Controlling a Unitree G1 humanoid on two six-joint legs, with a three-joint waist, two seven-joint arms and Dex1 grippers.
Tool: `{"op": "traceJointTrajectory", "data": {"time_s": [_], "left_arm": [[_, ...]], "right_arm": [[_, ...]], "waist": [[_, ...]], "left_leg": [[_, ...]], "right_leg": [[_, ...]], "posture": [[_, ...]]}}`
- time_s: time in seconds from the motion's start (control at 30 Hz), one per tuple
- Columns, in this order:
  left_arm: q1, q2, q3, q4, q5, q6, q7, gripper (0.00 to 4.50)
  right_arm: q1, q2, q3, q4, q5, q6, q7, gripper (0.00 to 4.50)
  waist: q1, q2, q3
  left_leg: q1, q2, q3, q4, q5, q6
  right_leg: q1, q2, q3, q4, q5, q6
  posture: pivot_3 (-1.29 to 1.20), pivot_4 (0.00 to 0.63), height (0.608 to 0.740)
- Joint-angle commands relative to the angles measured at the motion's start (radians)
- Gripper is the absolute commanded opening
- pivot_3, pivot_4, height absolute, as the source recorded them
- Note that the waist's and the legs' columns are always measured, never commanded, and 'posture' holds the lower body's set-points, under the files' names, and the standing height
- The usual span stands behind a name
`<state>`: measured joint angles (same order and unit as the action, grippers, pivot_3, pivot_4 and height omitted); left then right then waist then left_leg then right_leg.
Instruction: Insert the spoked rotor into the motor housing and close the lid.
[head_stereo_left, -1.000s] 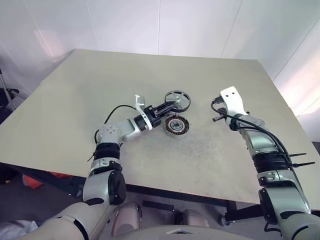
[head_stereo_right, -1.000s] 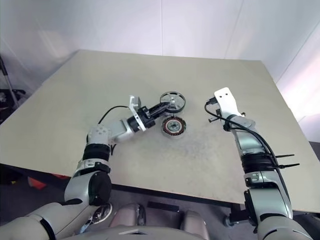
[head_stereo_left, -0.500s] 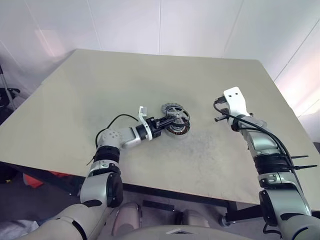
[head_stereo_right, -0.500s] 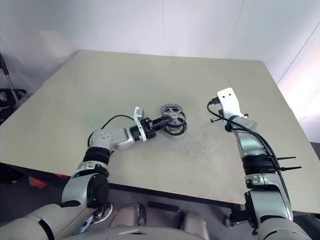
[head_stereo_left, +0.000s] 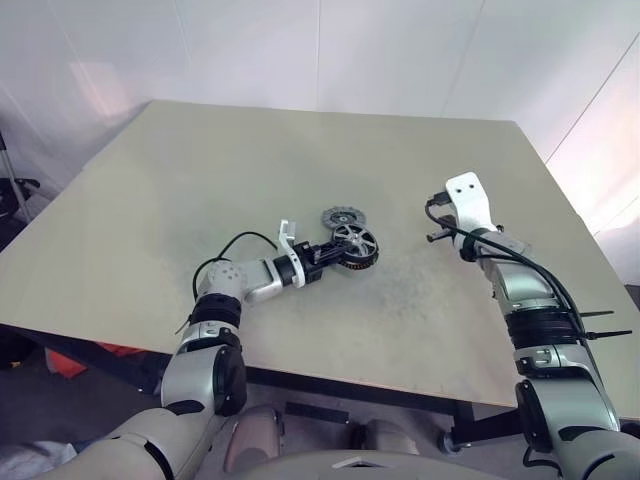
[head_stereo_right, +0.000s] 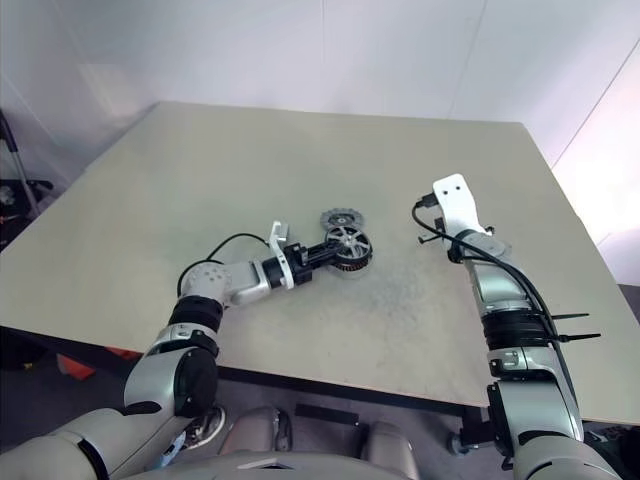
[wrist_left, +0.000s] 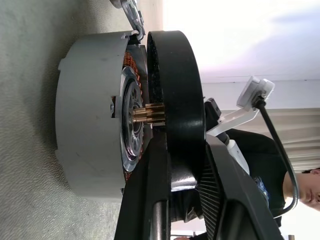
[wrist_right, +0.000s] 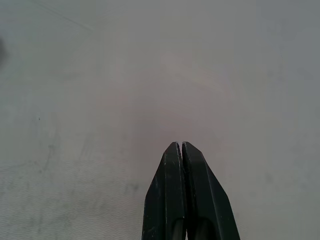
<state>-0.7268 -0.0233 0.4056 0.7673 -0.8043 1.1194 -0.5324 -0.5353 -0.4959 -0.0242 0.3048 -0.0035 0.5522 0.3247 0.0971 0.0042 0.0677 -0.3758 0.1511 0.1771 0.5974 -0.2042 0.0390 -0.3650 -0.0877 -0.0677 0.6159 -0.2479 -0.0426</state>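
Left gripper (head_stereo_left: 337, 248) seats the spoked rotor (head_stereo_left: 354, 241) on the motor housing (wrist_left: 90, 112); right gripper (wrist_right: 182, 150) idles, pressed together.

The left gripper's two black fingers (wrist_left: 150, 200) pinch the dark rim of the spoked rotor, a silvery wheel with open radial spokes, directly at their tips. In the left wrist view the rotor sits face to face with the housing, a pale round cup showing copper windings and a brass-coloured shaft in the gap, so the two look coaxial but, by my reading, not fully closed together. The seating axis runs straight down to the table (head_stereo_left: 150, 200), across the line of the fingers. The lid (head_stereo_left: 342, 217), a small toothed-looking grey disc, lies flat just beyond the rotor, nearer the left gripper than the right one, which hovers well apart over bare matt tabletop.
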Motion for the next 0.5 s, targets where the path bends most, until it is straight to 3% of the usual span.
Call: {"op": "traceJointTrajectory", "data": {"time_s": [0.03, 0.07, 0.5], "left_arm": [[-0.001, 0.012, 0.002, 0.016, 0.013, -0.016, -0.004, 1.72], [-0.003, 0.018, 0.009, 0.018, 0.009, -0.013, -0.004, 2.02], [-0.001, 0.186, 0.064, -0.04, -0.007, -0.028, -0.018, 2.02]], "right_arm": [[-0.016, -0.002, -0.019, -0.046, 0.003, -0.016, -0.004, 0.0], [-0.017, -0.002, -0.018, -0.048, 0.003, -0.018, -0.001, 0.0], [-0.008, 0.04, -0.046, -0.221, 0.157, -0.109, 0.151, 0.0]], "waist": [[0.0, 0.0, 0.0], [0.0, 0.0, 0.0], [-0.02, 0.001, 0.0]], "left_leg": [[0.0, 0.0, 0.0, 0.0, 0.0, 0.0], [0.0, 0.0, 0.0, 0.0, 0.0, 0.0], [0.002, 0.002, 0.0, -0.002, 0.001, -0.001]], "right_leg": [[0.0, 0.0, 0.0, 0.0, 0.0, 0.0], [0.0, 0.0, 0.0, 0.0, 0.0, 0.0], [-0.001, 0.003, 0.0, 0.0, 0.0, -0.001]], "posture": [[0.0, 0.0, 0.74], [0.0, 0.0, 0.74], [0.0, 0.0, 0.74]]}}
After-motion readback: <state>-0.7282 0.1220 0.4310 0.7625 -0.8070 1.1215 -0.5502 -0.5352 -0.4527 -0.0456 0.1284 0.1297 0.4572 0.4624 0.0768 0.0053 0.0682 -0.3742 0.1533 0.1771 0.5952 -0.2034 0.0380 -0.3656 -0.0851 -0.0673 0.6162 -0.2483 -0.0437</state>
